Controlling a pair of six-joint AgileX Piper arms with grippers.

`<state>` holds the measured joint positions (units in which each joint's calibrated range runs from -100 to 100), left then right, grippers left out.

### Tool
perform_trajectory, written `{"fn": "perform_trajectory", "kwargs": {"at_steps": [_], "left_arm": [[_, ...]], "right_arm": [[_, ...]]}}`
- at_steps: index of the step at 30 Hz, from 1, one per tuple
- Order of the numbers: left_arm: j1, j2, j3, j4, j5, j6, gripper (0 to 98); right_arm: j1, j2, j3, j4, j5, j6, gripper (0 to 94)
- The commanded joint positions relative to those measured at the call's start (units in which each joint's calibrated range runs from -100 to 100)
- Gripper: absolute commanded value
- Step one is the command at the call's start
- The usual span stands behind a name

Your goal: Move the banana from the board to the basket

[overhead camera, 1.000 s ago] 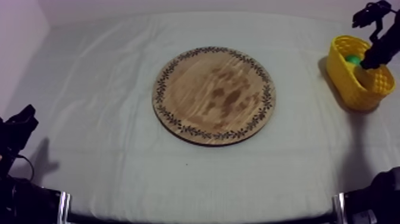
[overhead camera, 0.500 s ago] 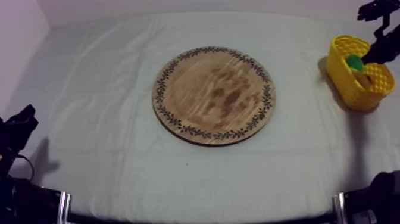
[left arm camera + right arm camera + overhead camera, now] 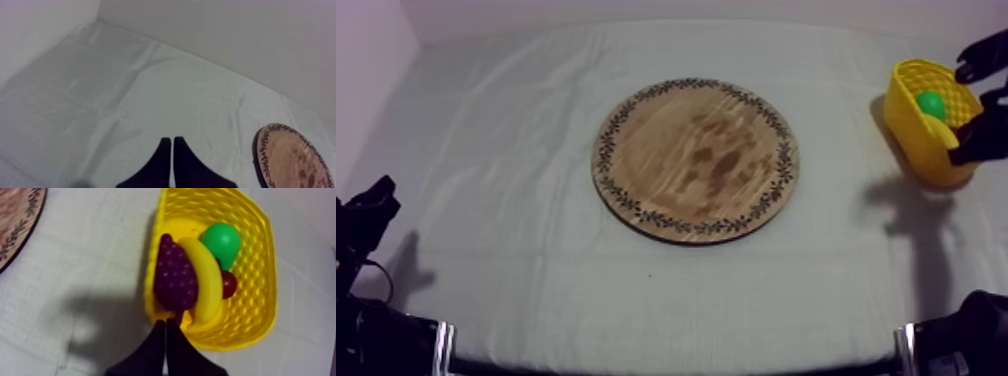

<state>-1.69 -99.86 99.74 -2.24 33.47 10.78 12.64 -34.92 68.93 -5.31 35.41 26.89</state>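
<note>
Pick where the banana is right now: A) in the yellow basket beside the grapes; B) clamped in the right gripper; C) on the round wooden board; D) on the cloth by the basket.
A: the banana lies inside the yellow basket against the bunch of grapes, and the right gripper near its rim is shut on nothing.
</note>
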Motion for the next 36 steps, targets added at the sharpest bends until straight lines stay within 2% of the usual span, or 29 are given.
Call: {"fn": "perform_trajectory", "kwargs": {"at_steps": [1,6,13,20,30,33,36], "left_arm": [[0.0,0.0,0.0,0.02,0.0,0.0,0.1],[0.0,0.0,0.0,0.02,0.0,0.0,0.1],[0.0,0.0,0.0,0.02,0.0,0.0,0.1],[0.0,0.0,0.0,0.02,0.0,0.0,0.1],[0.0,0.0,0.0,0.02,0.0,0.0,0.1],[0.0,0.0,0.0,0.02,0.0,0.0,0.1],[0.0,0.0,0.0,0.02,0.0,0.0,0.1]], "right_arm": [[-0.6,-13.2,9.9,0.3,-1.3,-1.3,0.7],[-3.3,-27.4,19.2,1.7,-1.4,-4.4,0.7],[-6.9,-43.3,27.0,2.0,3.4,-6.6,0.8],[-9.2,-53.0,29.5,4.4,5.9,-12.4,0.8],[-8.6,-60.4,30.6,4.5,3.7,-22.1,0.7],[-8.6,-60.6,30.8,4.3,3.2,-22.1,0.7],[-8.6,-60.7,30.8,4.3,3.0,-19.9,0.7]]}}
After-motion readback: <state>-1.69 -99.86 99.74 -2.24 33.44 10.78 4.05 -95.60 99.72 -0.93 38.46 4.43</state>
